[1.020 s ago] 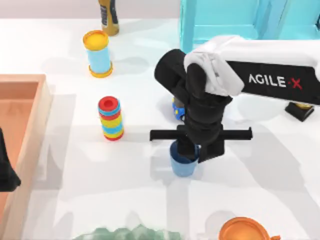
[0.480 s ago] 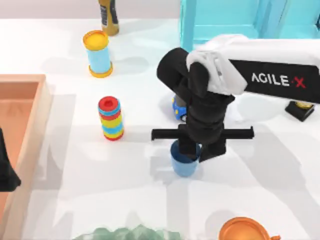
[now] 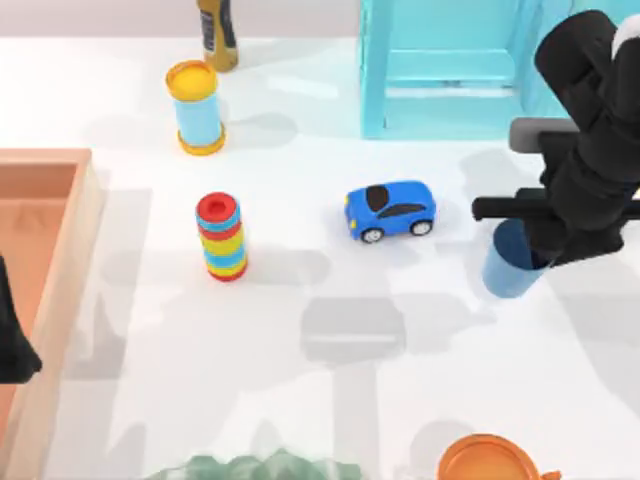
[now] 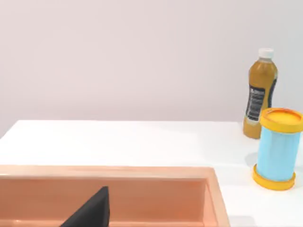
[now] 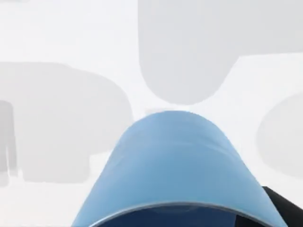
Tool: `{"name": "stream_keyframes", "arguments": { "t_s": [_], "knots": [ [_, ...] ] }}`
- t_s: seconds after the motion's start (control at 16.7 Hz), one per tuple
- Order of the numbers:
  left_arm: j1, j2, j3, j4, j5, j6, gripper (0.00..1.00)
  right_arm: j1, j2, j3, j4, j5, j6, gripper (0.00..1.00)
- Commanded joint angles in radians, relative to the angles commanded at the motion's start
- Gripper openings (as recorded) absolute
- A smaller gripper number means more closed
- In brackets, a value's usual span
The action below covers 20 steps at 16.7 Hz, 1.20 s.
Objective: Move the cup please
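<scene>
The right end effector (image 3: 540, 250) is pinching the cup (image 3: 508, 266) by its rim, carrying it upright just right of the toy car (image 3: 390, 210), apparently clear of the bench (image 3: 300, 330). The left arm is idling over the wooden tray (image 3: 60, 250).

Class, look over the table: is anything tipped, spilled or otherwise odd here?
No: the cup hangs upright in the right claw near the table's right side, right of the car. Everything else stands upright; nothing is spilled.
</scene>
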<state>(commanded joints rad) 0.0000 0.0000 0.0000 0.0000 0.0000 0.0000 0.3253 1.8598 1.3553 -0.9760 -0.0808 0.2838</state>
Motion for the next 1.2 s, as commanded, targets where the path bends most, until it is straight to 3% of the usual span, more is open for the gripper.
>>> {"name": "stream_keyframes", "arguments": {
  "t_s": [0.3,0.48,0.9,1.2],
  "knots": [
    [0.0,0.0,0.0,0.0,0.0,0.0,1.0,-0.328,-0.114,-0.08,-0.078,0.031,-0.295,0.0],
    [0.0,0.0,0.0,0.0,0.0,0.0,1.0,-0.444,-0.128,-0.085,-0.125,0.061,-0.395,0.0],
    [0.0,0.0,0.0,0.0,0.0,0.0,1.0,-0.465,-0.124,-0.085,-0.13,0.07,-0.414,0.0],
    [0.0,0.0,0.0,0.0,0.0,0.0,1.0,-0.45,-0.084,-0.19,0.03,0.069,-0.392,0.0]
  ]
}}
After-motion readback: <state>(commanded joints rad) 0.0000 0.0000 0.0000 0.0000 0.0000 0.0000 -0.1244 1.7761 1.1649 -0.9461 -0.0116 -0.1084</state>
